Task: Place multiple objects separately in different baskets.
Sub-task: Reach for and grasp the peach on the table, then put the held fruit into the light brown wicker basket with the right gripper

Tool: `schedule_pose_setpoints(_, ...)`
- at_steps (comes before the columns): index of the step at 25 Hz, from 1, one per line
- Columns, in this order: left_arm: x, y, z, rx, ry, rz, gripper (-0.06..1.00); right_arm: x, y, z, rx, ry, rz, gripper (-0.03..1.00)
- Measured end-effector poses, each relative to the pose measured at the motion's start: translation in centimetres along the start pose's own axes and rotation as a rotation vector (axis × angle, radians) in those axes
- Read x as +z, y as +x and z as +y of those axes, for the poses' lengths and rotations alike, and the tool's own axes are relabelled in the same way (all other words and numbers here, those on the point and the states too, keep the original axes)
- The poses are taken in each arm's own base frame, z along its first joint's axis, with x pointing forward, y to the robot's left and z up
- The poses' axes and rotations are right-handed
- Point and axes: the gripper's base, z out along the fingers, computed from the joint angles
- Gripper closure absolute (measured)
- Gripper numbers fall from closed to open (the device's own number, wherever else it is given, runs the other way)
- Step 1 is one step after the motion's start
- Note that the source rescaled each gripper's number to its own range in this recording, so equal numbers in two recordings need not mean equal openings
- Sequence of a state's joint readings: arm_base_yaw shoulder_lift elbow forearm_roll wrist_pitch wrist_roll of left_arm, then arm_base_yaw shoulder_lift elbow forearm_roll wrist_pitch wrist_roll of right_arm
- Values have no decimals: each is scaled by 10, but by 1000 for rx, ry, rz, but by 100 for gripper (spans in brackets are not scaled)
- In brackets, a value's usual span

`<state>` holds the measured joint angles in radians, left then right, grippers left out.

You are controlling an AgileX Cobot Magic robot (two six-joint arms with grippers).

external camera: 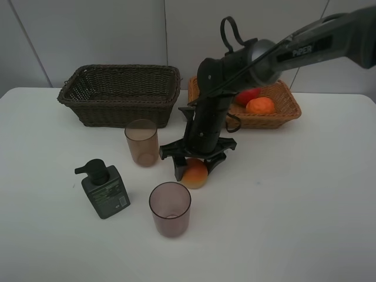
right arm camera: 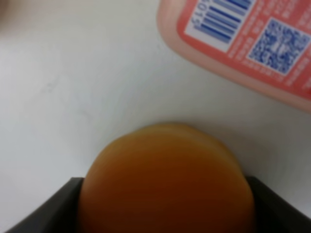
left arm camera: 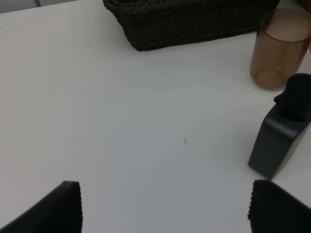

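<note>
My right gripper (external camera: 195, 168) reaches across to the table's middle, its jaws closed against both sides of the peach-coloured fruit (external camera: 197, 176), which rests on the table. In the right wrist view the fruit (right arm camera: 165, 179) fills the gap between the fingers, and the small pink bottle (right arm camera: 243, 43) lies just beyond it. The red apple (external camera: 247, 96) and the orange tangerine (external camera: 260, 106) lie in the light tan basket (external camera: 291, 111). The dark brown basket (external camera: 120, 94) stands at the back left. My left gripper (left arm camera: 165, 208) is open over bare table. The avocado half is out of view.
Two translucent brownish cups stand upright, one (external camera: 141, 142) before the dark basket, one (external camera: 170, 208) nearer the front. The dark green pump bottle (external camera: 104, 189) stands at the front left; it also shows in the left wrist view (left arm camera: 282, 136) beside a cup (left arm camera: 279, 48).
</note>
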<state>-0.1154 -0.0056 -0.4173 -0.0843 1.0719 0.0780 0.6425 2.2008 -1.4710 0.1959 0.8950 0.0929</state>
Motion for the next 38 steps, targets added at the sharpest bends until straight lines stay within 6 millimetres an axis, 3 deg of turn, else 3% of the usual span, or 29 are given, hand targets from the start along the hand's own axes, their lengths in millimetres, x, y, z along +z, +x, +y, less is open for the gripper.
schedule_pose_setpoints(4, 0, 0, 0, 0, 0, 0, 2, -6, 0, 1, -18, -3, -9, 93)
schedule_pose_setpoints(12, 0, 0, 0, 0, 0, 0, 2, -42, 1, 4, -93, -13, -48, 93)
schedule_pose_setpoints(20, 0, 0, 0, 0, 0, 0, 2, -89, -21, -9, -160, -23, -99, 93)
schedule_pose_setpoints(24, 0, 0, 0, 0, 0, 0, 2, -114, -35, -27, -171, 13, -165, 93)
schedule_pose_setpoints(28, 0, 0, 0, 0, 0, 0, 2, -140, -48, -65, -175, 94, -258, 93)
schedule_pose_setpoints(38, 0, 0, 0, 0, 0, 0, 2, -156, -64, -112, -164, 164, -454, 93)
